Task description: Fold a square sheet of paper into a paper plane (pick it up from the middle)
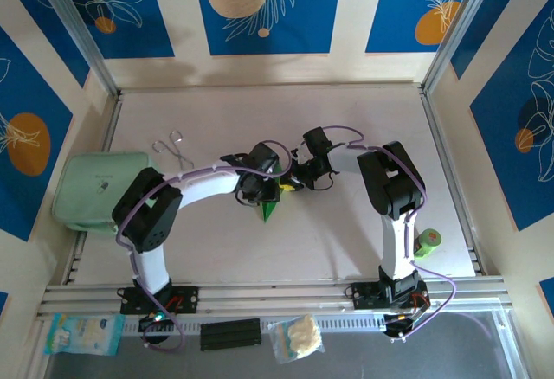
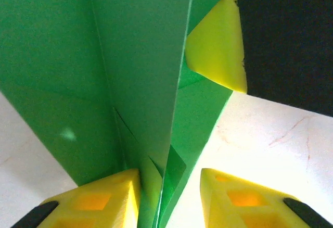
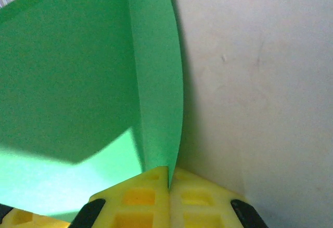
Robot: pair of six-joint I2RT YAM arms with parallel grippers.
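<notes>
The paper plane (image 1: 269, 211) is bright green paper folded into a narrow dart with layered wings, held above the table's middle with its point toward the near edge. In the left wrist view the paper plane (image 2: 140, 82) stands between my left gripper's (image 2: 169, 182) yellow fingers; it rests against the left finger and a gap separates it from the right finger, so the jaws are open. My right gripper (image 3: 169, 175) is shut on an edge of the paper plane (image 3: 156, 108). From above, the left gripper (image 1: 262, 190) and right gripper (image 1: 290, 183) meet over the paper.
A pale mint-green pouch (image 1: 91, 190) lies at the table's left edge, with metal tongs (image 1: 173, 150) behind it. A small green roll (image 1: 428, 242) sits at the near right. Two plastic bags (image 1: 86, 334) (image 1: 296, 336) and a black block (image 1: 230, 334) lie along the front rail.
</notes>
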